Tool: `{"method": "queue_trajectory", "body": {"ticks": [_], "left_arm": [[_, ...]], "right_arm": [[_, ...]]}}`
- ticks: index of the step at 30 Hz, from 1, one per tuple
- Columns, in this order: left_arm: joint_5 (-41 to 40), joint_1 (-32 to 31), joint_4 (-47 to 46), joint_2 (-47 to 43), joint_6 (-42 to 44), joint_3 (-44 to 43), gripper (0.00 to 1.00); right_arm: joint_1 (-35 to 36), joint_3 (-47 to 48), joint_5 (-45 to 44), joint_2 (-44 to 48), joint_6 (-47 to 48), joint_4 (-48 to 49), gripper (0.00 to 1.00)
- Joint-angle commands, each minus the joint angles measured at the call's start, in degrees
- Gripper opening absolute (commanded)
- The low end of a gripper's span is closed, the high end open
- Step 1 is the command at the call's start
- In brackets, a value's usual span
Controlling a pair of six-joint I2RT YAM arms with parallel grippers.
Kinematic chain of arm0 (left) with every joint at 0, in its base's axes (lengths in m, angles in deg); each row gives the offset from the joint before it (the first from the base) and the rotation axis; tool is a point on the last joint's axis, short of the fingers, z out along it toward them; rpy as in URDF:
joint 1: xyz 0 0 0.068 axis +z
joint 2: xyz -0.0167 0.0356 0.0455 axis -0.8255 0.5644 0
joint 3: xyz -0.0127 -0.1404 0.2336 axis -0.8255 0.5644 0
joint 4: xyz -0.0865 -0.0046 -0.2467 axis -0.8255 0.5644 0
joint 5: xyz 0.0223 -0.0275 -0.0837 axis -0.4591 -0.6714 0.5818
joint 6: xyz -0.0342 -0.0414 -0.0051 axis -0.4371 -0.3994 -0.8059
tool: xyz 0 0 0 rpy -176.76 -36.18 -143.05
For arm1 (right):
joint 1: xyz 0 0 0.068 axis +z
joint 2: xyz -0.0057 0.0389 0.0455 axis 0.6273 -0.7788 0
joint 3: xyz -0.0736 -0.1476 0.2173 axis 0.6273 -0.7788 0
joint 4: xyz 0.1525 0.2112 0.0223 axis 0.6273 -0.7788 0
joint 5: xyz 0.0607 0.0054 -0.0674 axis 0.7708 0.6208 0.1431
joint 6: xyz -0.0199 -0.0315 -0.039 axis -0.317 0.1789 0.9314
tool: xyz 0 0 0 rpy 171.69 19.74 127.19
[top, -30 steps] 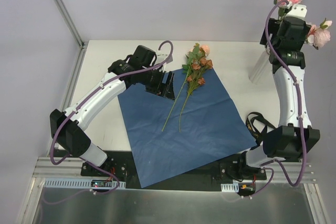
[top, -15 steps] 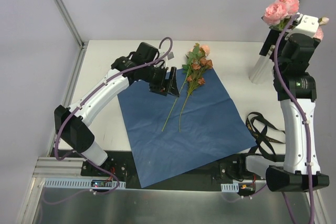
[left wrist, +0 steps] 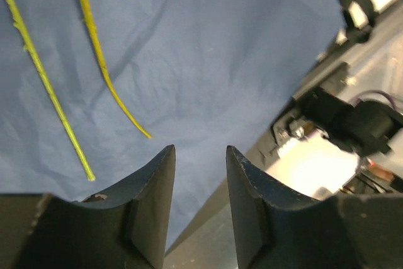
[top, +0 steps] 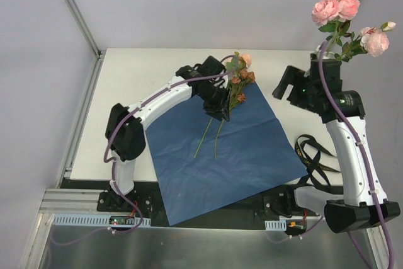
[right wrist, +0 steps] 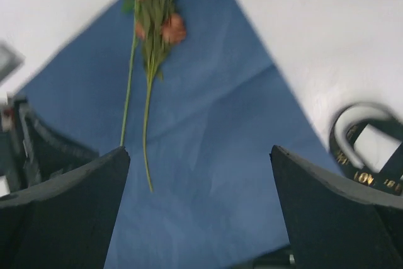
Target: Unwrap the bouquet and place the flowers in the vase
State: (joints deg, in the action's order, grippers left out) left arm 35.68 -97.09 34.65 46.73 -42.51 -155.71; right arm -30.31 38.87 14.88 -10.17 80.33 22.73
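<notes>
The left gripper [left wrist: 199, 155] hangs low over the blue paper sheet [top: 245, 149]. Its jaws stand partly open with a narrow gap, and only paper, the table's dark edge and grey metal show through that gap, so it has hold of nothing. Two thin green stems [left wrist: 94, 48] lie flat on the sheet, ahead of its fingers and off to their left in its wrist view, and their cut ends stop short of the fingertips. From above, this gripper sits over the same two stems just below their peach-orange blooms [top: 239, 80]; whether it touches them I cannot tell. The sheet is spread open on the white table [top: 126, 92], and these two flowers are all that lies on it. The right gripper [right wrist: 198, 150] is raised well above the table by the sheet's right edge with its jaws spread wide and nothing between them. The two stems are far below it and to its left, and one black ribbon [right wrist: 352, 171] lies loose on the table below it to the right. Behind the right wrist rise pink roses [top: 327, 9], three open blooms and two buds. The vase is hidden by that arm.
</notes>
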Motion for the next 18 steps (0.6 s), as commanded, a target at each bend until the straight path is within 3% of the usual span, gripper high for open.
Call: {"method": "queue_trajectory", "body": {"ticks": [1,4,18], "left_arm": [[-12.67,-3.27,8.83,7.06,0.3,-8.68,0.37],[-18.14,-4.42,10.33,11.1,0.75,-9.85,0.36],[-23.33,-6.01,10.51,22.09,-1.28,-12.39,0.23]], "right_arm": [[4.73,-4.7,7.87,-1.22,-5.26,-11.26,0.97],[7.28,-7.26,8.14,0.01,-5.61,-11.97,0.97],[7.9,-11.75,6.56,9.06,-2.28,-15.66,0.97]]}}
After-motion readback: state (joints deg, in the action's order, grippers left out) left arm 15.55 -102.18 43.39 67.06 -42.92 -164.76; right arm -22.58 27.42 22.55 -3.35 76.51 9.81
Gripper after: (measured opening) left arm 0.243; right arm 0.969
